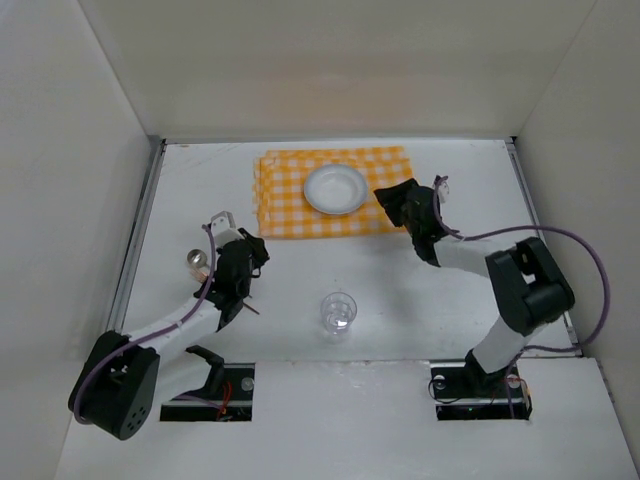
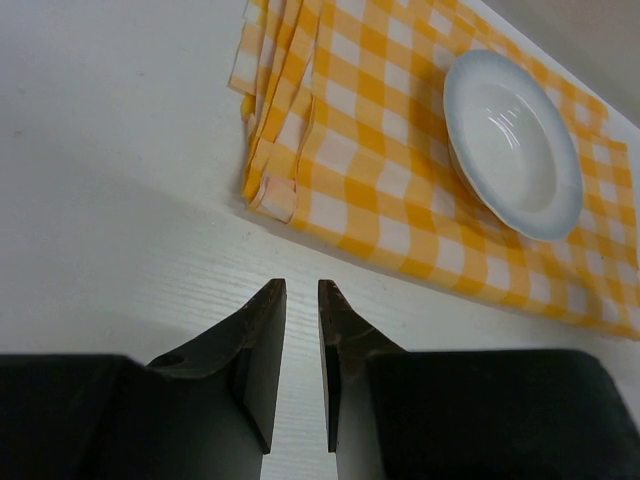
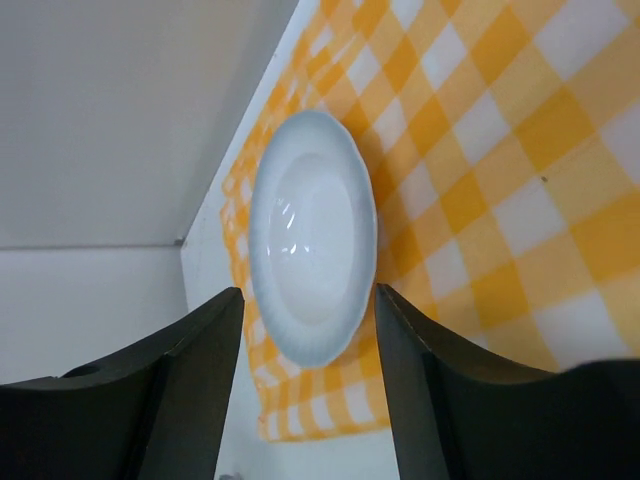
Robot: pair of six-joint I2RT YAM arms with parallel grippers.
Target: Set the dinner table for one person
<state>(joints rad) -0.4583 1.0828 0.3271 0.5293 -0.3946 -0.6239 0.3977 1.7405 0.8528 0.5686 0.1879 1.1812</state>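
White-walled enclosure; dinner table (image 1: 400,290) filling floor, matte white, flat, rectangular, long axis running left-right. Lying on far half: folded orange-checked cloth (image 1: 290,205), glossy round plate (image 1: 335,189). Standing nearer: clear glass (image 1: 339,313). Left gripper (image 2: 302,290) hovering, nearly closed, empty. Right gripper (image 3: 308,300) half open, empty.

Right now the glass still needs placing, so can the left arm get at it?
Probably yes: the glass stands alone on bare dinner table, just right of the left tool, with nothing between them.
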